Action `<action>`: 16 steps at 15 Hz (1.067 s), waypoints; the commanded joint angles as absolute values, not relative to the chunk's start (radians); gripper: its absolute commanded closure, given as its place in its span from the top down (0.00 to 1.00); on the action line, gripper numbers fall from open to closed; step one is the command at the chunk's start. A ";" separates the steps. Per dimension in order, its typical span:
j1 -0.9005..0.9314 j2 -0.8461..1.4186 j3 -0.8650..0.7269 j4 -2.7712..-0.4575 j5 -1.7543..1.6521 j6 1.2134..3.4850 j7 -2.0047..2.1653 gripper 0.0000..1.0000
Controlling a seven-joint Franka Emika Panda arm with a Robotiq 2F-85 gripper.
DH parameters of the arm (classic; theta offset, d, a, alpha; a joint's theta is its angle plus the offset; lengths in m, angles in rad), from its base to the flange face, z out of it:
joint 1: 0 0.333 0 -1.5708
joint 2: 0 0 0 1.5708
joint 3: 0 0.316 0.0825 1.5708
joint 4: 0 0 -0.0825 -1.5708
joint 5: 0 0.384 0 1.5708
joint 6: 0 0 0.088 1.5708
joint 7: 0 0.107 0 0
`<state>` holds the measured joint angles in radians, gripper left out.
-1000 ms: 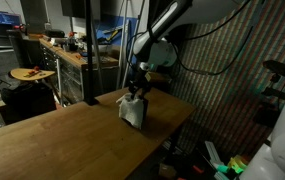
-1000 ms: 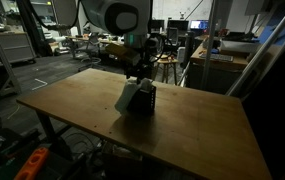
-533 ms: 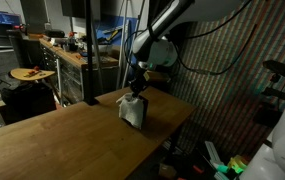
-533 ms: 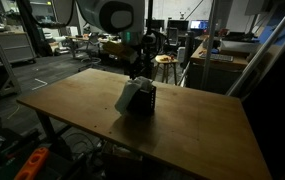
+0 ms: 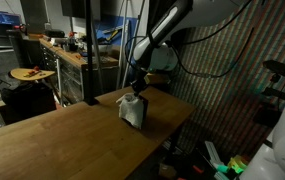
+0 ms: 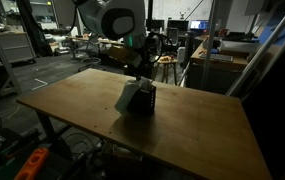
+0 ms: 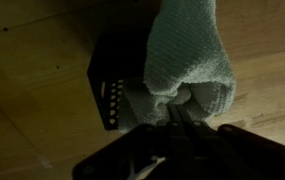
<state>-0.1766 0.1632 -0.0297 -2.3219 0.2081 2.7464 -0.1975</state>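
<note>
Closed up since a second ago: the gripper (image 5: 135,89) has pinched its jaws together, and the arm has barely shifted. In the wrist view it is clenched on a bunched fold at the top of the pale towel (image 7: 187,55). The towel lies straight below the gripper, draped over a black box (image 7: 110,85), its length hanging downward from the pinch. In an exterior view the box (image 6: 147,102) shows on the towel's right. Both sit on the wooden table (image 5: 52,140), toward its far right end, near the edge.

open room over tabletop (image 6: 72,110), box (image 6: 149,103) and towel (image 6: 130,96) in the way
</note>
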 commanded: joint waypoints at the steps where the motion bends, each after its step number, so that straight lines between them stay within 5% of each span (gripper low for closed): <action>1: -0.152 0.199 -0.044 -2.317 0.171 2.809 -0.158 0.03; 16: -0.181 0.267 0.113 -2.397 0.224 2.992 -0.216 0.04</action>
<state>-0.1430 0.2731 0.0710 -2.3709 0.1890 2.9572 -0.1765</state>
